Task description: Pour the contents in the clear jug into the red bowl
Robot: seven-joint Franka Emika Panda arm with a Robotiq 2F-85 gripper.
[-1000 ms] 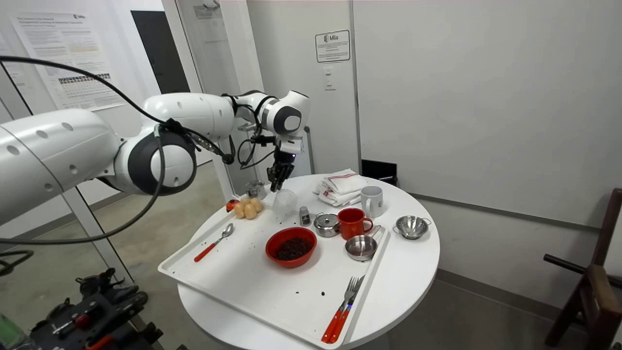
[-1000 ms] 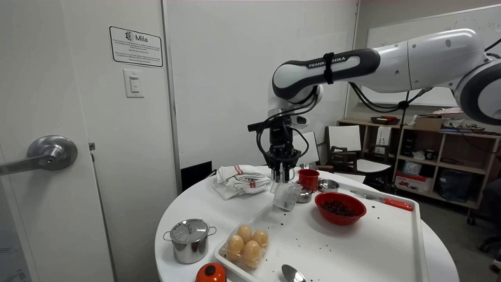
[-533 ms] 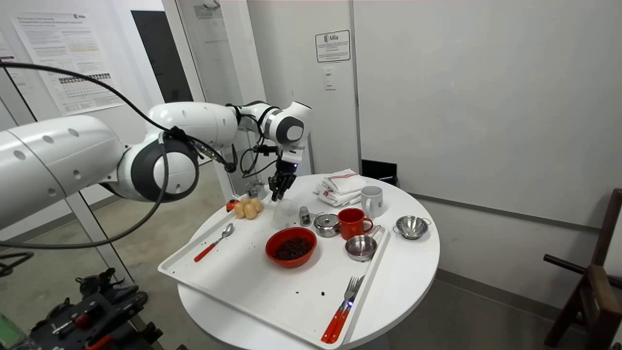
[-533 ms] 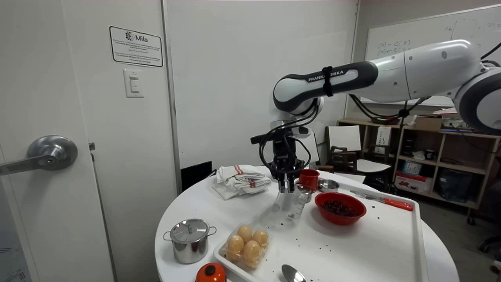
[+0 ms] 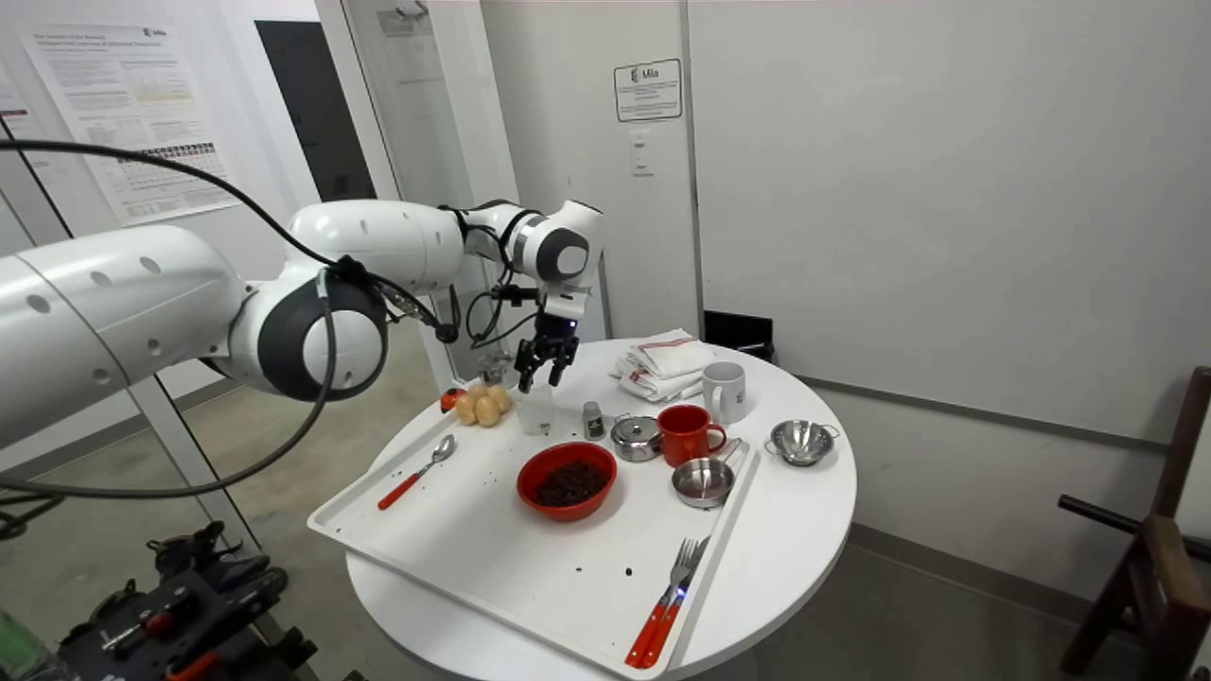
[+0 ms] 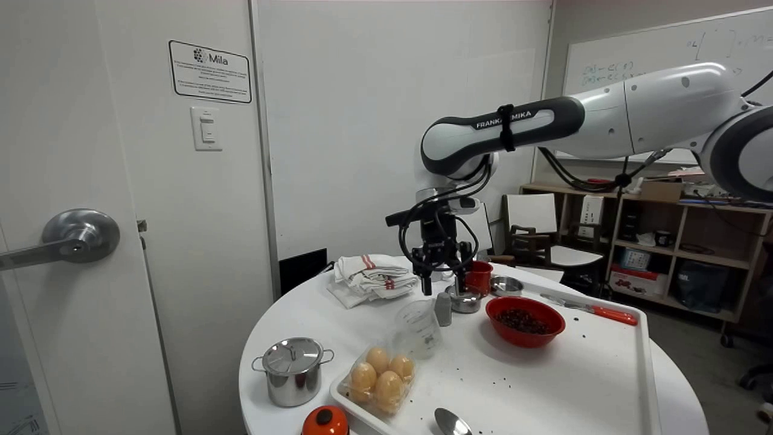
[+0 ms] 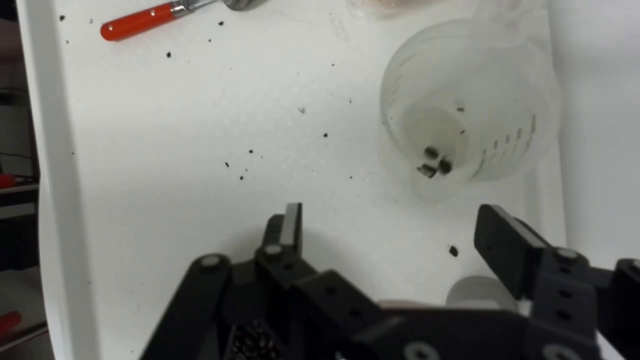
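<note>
Jaws spread, gripper [image 7: 391, 216] empty; clear jug [image 7: 472, 107] likely light, stiff, slick; best pinched by wall near rim.

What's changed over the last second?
The gripper came down and opened, letting go of the clear jug, which shifted down and toward the egg pack and now rests on the tray. The red bowl, egg pack and spoon stayed put.
</note>
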